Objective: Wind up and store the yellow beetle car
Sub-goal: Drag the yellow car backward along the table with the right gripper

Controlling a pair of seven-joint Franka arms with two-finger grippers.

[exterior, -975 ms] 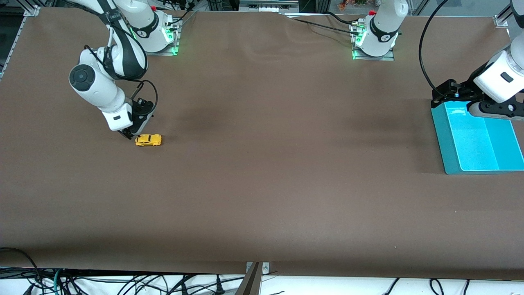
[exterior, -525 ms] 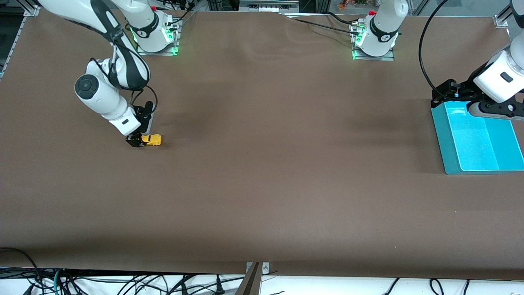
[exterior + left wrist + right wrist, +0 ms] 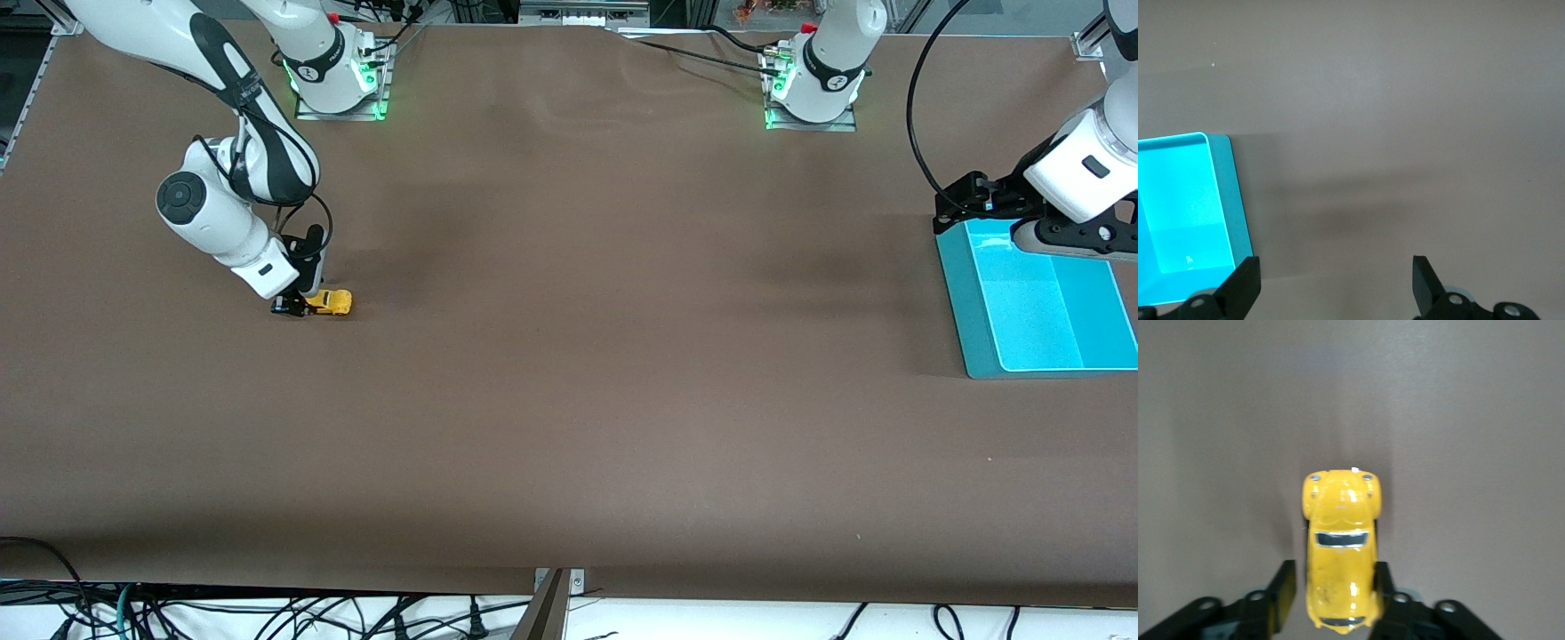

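The right gripper, left of frame, narrowly brackets the yellow beetle car on the worktop, ready for winding; the left gripper waits wide open.

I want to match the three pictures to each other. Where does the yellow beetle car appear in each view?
Front view: the yellow beetle car sits on the brown table toward the right arm's end, its rear inside the right gripper.
Right wrist view: the car fills the lower middle, jaws at both flanks.
Left wrist view: not in it; only the teal bin shows.
Shared landmark: the brown table.
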